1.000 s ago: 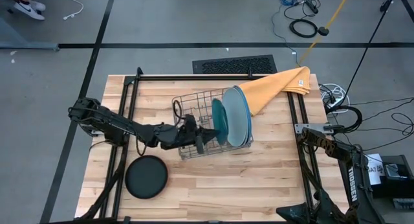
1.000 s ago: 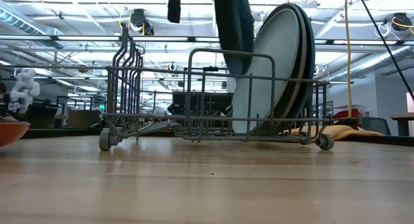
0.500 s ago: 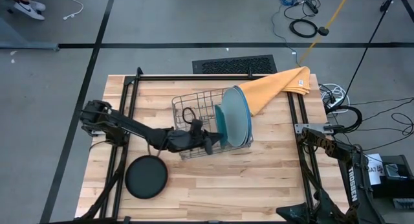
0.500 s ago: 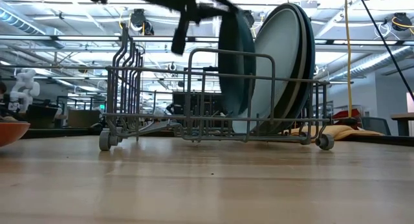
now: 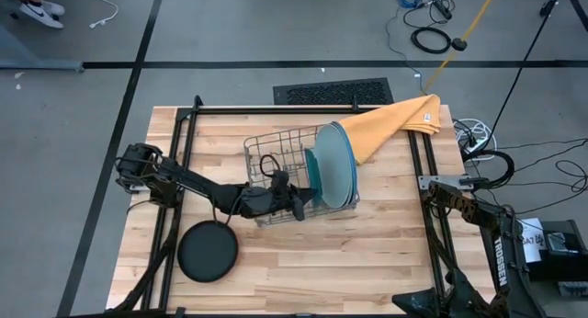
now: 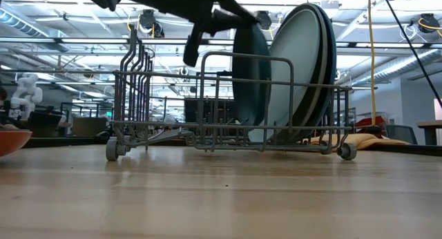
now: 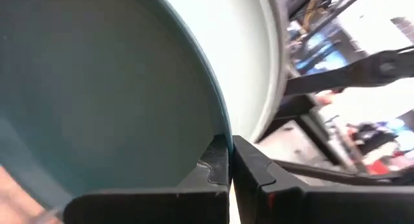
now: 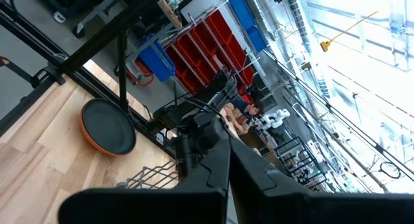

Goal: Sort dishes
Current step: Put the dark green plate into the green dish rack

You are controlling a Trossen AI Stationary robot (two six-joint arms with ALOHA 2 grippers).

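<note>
On the wooden table (image 5: 367,254), the wire dish rack (image 5: 276,148) stands near the middle with a yellow-orange cloth (image 5: 395,125) trailing off its far right corner. Three large plates (image 5: 338,166) stand on edge at the rack's right end, and the dark teal plate (image 5: 310,176) stands just beside them, its rim pinched between the closed fingers of the left gripper (image 5: 296,203), so it appears seated but not released. The black plate (image 5: 208,251) lies flat on the table near the front left; it remains unsorted. The right gripper (image 8: 226,166) waits shut and empty at the table's right side
</note>
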